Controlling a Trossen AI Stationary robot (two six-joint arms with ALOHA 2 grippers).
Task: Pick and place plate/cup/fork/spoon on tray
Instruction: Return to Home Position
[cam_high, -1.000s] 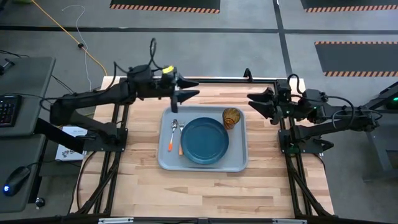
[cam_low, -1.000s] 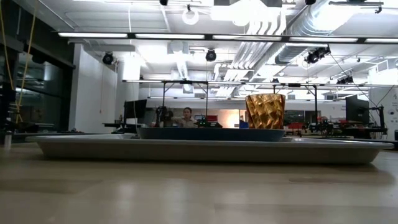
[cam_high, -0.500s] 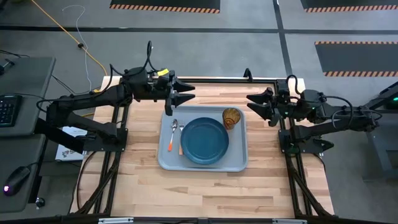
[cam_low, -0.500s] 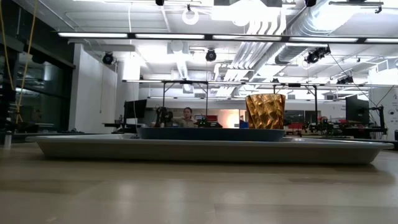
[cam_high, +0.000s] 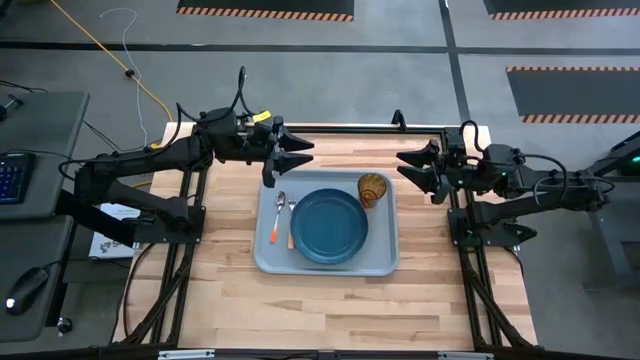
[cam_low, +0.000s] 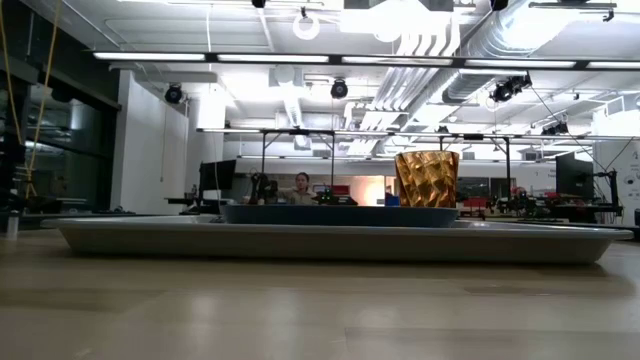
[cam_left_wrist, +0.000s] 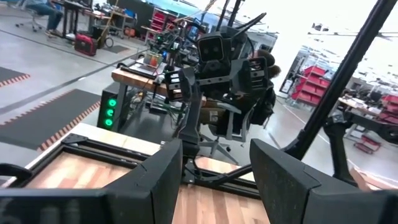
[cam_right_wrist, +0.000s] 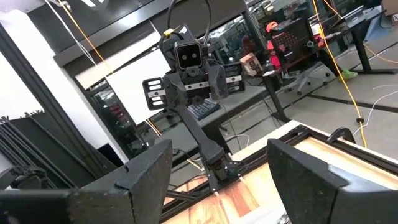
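The grey-blue tray (cam_high: 385, 262) lies mid-table. On it rest the dark blue plate (cam_high: 328, 226), the amber cup (cam_high: 372, 188) upright at its far right corner, and the spoon (cam_high: 278, 212) and fork (cam_high: 291, 222) side by side left of the plate. In the low view the tray (cam_low: 150, 238), plate (cam_low: 340, 214) and cup (cam_low: 427, 178) show. My left gripper (cam_high: 294, 151) is open and empty above the table's far edge, beyond the tray's far left corner. My right gripper (cam_high: 408, 168) is open and empty, right of the cup.
Black frame rails (cam_high: 350, 130) run along the table's far edge and down both sides. Bare wood (cam_high: 330, 310) lies between the tray and the near edge. A person shows far off in the room in the low view (cam_low: 301, 186).
My left gripper has barely moved and is still lying level, pointing right. The things on the tray have kept still.
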